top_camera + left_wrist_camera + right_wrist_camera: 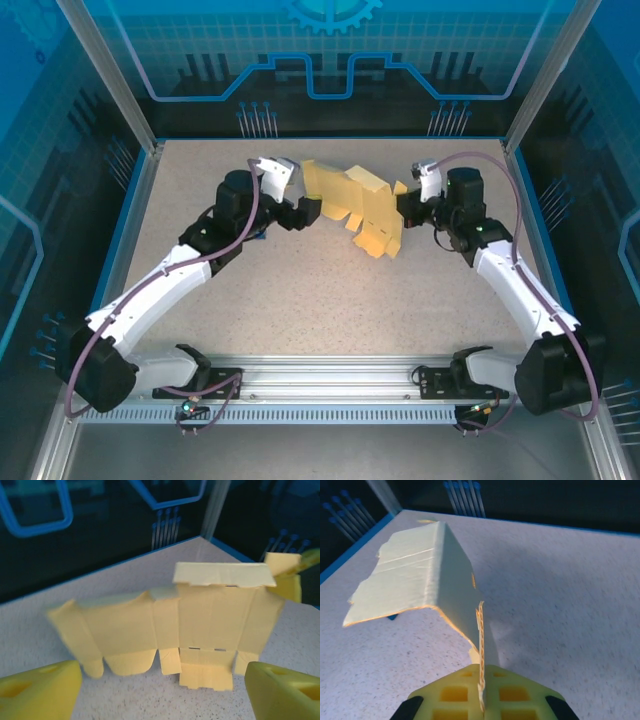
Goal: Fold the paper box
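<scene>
The paper box (pixel 358 203) is a pale yellow cardboard blank, partly unfolded, at the far middle of the table. In the left wrist view the paper box (pixel 210 620) hangs with its panels tilted up, its top flap bent over and its lower tabs above the table. My left gripper (pixel 307 213) sits at the box's left side, open; its yellow fingers (pixel 42 690) stand wide apart with the box's tabs just beyond them. My right gripper (pixel 403 203) is shut on the right edge of the box (pixel 415 575), the cardboard edge pinched between its fingers (pixel 455 695).
The speckled table (pixel 320 300) is bordered by a blue rim and aluminium posts. A small dark blue object (pixel 393 616) peeks out under the raised flap. Both arms reach in from the near rail (pixel 320 385).
</scene>
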Controlling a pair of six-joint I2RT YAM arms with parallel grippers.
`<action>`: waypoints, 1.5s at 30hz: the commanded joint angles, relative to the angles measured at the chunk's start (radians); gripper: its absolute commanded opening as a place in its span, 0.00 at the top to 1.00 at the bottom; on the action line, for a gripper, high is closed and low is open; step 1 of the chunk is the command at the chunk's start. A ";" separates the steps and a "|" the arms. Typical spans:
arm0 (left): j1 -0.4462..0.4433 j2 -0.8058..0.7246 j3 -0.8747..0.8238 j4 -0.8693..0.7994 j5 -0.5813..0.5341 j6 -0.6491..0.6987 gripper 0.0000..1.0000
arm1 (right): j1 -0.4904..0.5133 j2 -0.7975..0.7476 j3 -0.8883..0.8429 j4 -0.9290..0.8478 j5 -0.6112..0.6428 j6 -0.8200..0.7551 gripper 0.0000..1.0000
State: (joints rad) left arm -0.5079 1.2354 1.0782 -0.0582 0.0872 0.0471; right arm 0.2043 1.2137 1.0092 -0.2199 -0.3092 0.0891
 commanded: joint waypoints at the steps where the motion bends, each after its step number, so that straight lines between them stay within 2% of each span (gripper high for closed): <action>1: -0.008 -0.020 0.082 -0.074 0.148 0.205 0.15 | 0.028 0.007 0.111 -0.168 -0.097 -0.142 1.00; 5: -0.030 -0.004 0.143 -0.159 0.240 0.380 0.15 | 0.057 0.047 0.221 -0.288 -0.114 -0.197 1.00; 9: -0.080 0.007 0.173 -0.216 0.152 0.613 0.11 | 0.090 0.078 0.292 -0.372 -0.137 -0.234 1.00; 12: -0.085 0.031 0.224 -0.272 0.115 0.709 0.09 | 0.112 0.090 0.308 -0.402 -0.147 -0.254 1.00; 17: -0.099 0.080 0.273 -0.373 0.140 0.818 0.08 | 0.141 0.098 0.312 -0.417 -0.161 -0.269 1.00; 23: -0.123 0.118 0.280 -0.408 0.212 0.864 0.06 | 0.165 0.106 0.324 -0.423 -0.175 -0.275 1.00; 28: -0.141 0.170 0.291 -0.375 0.129 0.912 0.07 | 0.196 0.113 0.331 -0.433 -0.193 -0.294 1.00; 31: -0.142 0.193 0.313 -0.377 0.094 0.916 0.20 | 0.215 0.115 0.329 -0.447 -0.183 -0.315 1.00; 37: -0.135 0.194 0.344 -0.437 0.103 0.869 0.50 | 0.217 0.091 0.302 -0.425 -0.173 -0.343 1.00; 45: -0.119 0.196 0.397 -0.535 0.198 0.769 0.84 | 0.219 0.061 0.269 -0.373 -0.142 -0.379 1.00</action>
State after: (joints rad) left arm -0.6338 1.4399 1.4330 -0.5282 0.2173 0.8639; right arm 0.4118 1.3048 1.2881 -0.6235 -0.4595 -0.2615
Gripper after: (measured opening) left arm 0.183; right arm 0.054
